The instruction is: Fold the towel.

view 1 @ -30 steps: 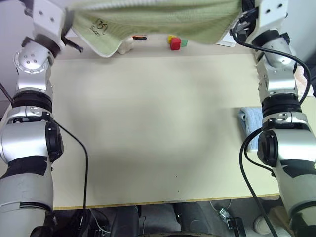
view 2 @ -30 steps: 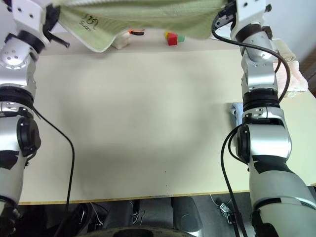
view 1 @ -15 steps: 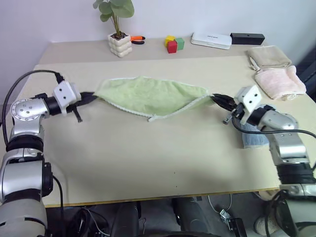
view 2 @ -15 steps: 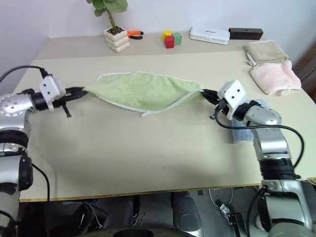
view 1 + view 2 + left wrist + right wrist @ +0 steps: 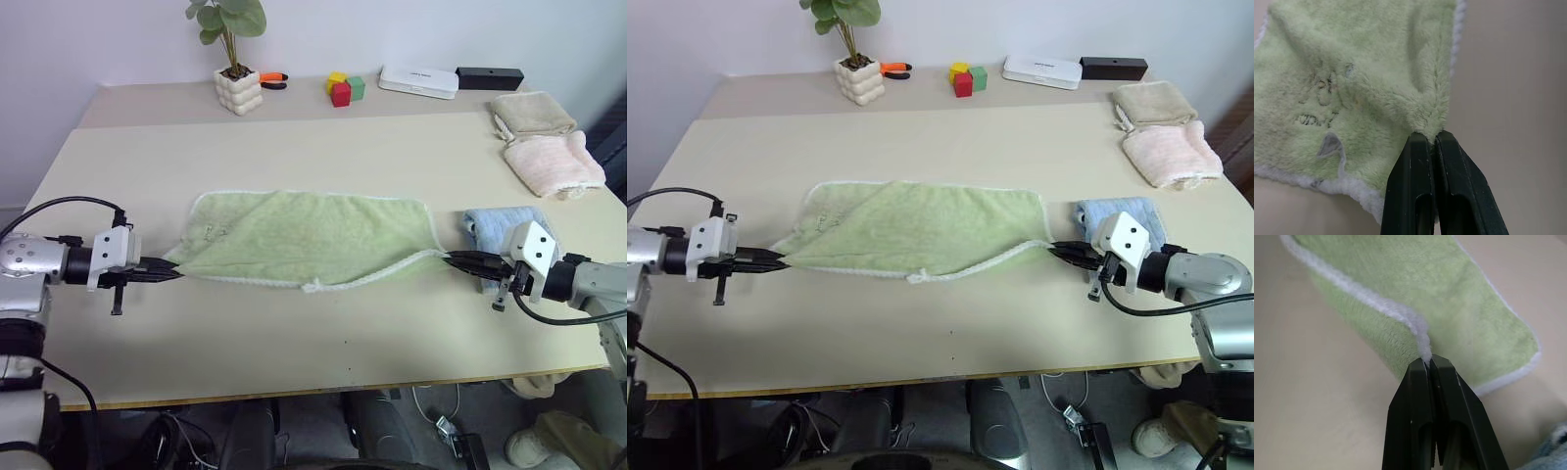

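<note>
The towel (image 5: 309, 238) lay spread on the table (image 5: 294, 157), near the middle of its front half, with its long axis running left to right across the robot's front. Its far long edge rested flat and straight; its near long edge sagged into a shallow curve between the two grippers, with a small knot of whitish trim at the low point. The embroidered mark (image 5: 210, 232) sat near the left end.

The left gripper (image 5: 172, 271) pointed inward along the towel's axis, its fingers (image 5: 1415, 161) pressed together on the near left corner. The right gripper (image 5: 454, 258) pointed inward from the opposite side, its fingers (image 5: 1422, 382) pinched shut on the white stitched edge at the near right corner. Both grippers were low, close to the tabletop.

One light blue towel (image 5: 495, 223) lay just beside the right end of the green one, behind the right gripper. Two folded towels lay at the right edge of the table: one beige (image 5: 532, 112) and one pink (image 5: 551, 163), touching each other.

Along the far edge stood one potted plant (image 5: 235, 59), one orange-handled tool (image 5: 275, 78), a cluster of three coloured blocks (image 5: 343, 87), one white box (image 5: 419, 80) and one black box (image 5: 490, 76).
</note>
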Action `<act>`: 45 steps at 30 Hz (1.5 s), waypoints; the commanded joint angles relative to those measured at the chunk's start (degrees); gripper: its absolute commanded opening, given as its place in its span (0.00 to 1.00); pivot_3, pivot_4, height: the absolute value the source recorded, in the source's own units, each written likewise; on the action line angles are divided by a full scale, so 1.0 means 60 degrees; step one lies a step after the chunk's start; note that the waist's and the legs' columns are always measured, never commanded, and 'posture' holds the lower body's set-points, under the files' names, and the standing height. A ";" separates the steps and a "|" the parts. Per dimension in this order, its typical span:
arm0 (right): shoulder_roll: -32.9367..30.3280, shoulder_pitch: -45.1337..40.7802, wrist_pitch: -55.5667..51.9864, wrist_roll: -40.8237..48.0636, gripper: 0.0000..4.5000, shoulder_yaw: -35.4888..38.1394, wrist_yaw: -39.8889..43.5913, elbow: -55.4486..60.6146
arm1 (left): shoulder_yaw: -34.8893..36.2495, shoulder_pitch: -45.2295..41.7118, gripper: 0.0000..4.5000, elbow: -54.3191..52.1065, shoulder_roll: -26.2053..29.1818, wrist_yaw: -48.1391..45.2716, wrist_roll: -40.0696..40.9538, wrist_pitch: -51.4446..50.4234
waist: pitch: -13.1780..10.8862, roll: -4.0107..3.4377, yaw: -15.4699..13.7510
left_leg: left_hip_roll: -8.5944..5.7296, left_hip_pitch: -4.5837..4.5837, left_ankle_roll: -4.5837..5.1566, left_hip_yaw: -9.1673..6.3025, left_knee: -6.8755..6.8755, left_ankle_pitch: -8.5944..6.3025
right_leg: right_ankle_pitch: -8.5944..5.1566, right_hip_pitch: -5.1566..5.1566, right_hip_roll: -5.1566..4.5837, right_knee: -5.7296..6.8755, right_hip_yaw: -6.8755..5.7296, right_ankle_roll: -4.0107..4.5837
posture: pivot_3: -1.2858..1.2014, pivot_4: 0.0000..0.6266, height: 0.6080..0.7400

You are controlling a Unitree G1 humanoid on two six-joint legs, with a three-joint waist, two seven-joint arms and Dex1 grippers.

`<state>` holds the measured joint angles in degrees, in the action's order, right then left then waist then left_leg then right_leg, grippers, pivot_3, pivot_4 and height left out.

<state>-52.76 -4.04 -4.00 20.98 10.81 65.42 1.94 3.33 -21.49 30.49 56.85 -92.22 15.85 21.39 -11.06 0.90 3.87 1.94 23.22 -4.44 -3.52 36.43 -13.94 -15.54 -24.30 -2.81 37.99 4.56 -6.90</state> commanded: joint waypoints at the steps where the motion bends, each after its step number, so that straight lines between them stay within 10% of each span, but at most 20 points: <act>1: -0.0267 0.0517 0.0316 0.0338 0.00 0.0690 0.0537 0.0295 | 0.0318 0.0846 0.00 -0.0920 0.0473 -0.0046 0.0561 -0.0199 | 0.0000 0.0000 -0.0007 | 0.0000 0.0000 0.0001 0.0000 -0.0001 -0.0001 | -0.0001 0.0000 0.0000 -0.0002 -0.0001 0.0001 | 0.52 0.24 1.00; 10: -0.0318 0.1462 0.0174 0.1000 0.00 0.1581 0.1309 0.0479 | 0.1117 0.2839 0.00 -0.2471 0.0597 0.0433 0.1190 -0.1053 | 0.0002 0.0000 -0.0047 | 0.0004 -0.0021 0.0011 0.0006 0.0010 -0.0007 | -0.0004 0.0027 0.0002 0.0000 0.0001 0.0007 | 0.52 0.24 1.00; 29: 0.0979 -0.2521 -0.0450 -0.0322 0.00 0.0081 -0.1394 -0.1267 | 0.0402 -0.2029 0.00 0.1143 -0.1701 0.2575 0.0051 -0.1636 | 0.0002 0.0003 -0.0201 | 0.0004 -0.0133 0.0040 0.0005 0.0010 -0.0025 | -0.0014 0.0144 0.0012 -0.0019 0.0001 0.0010 | 0.52 0.24 1.00; 45: 0.1275 -0.2919 0.0151 -0.1677 0.00 -0.0558 -0.2330 -0.2804 | 0.0297 -0.2725 0.00 0.3483 -0.2248 0.3076 -0.0859 -0.0709 | 0.0003 0.0002 -0.0219 | 0.0004 -0.0131 0.0041 0.0005 0.0011 -0.0025 | -0.0013 0.0144 0.0011 -0.0020 0.0000 0.0009 | 0.52 0.24 1.00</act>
<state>-44.63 -20.39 -4.10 11.41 6.96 52.26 -14.60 4.68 -36.47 51.02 43.04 -74.61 11.04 16.77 -11.04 0.91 2.56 1.96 22.43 -4.20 -3.49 36.50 -14.09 -15.63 -23.44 -2.74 37.87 4.56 -6.85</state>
